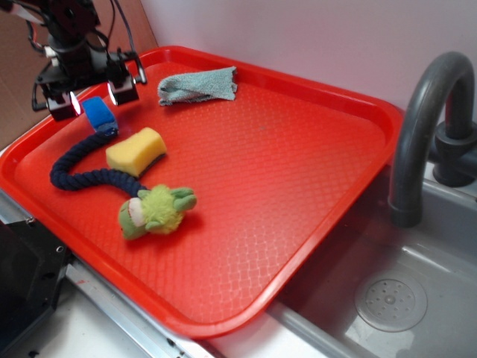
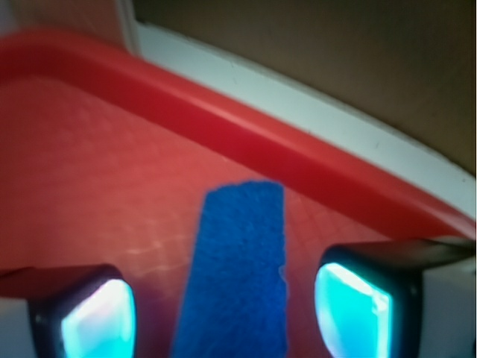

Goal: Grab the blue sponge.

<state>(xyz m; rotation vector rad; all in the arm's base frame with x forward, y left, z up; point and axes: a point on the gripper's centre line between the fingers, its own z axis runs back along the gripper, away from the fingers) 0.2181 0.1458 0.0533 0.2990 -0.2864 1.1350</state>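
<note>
The gripper [image 1: 94, 97] hangs over the far-left corner of the red tray [image 1: 298, 186], at about 10 o'clock from the tray's middle, with its jaws spread wide and nothing held. The blue sponge [image 1: 98, 114] lies on the tray directly beneath, between the 2 fingertip pads [image 1: 123, 92], and in the wrist view it runs up the middle of the frame with clear red tray on each side, so neither pad touches it. One end of the navy braided rope [image 1: 82, 164] lies against the sponge at its 6 o'clock side, and the yellow sponge [image 1: 135, 150] sits just beside that, toward 4 o'clock. To do this step well, I judge the arm should drop straight down, keeping the sponge centred, until the pads flank its sides, then close gently. The sponge will probably compress, so a firm but not crushing squeeze suits it, and the pads should avoid catching the rope.
</note>
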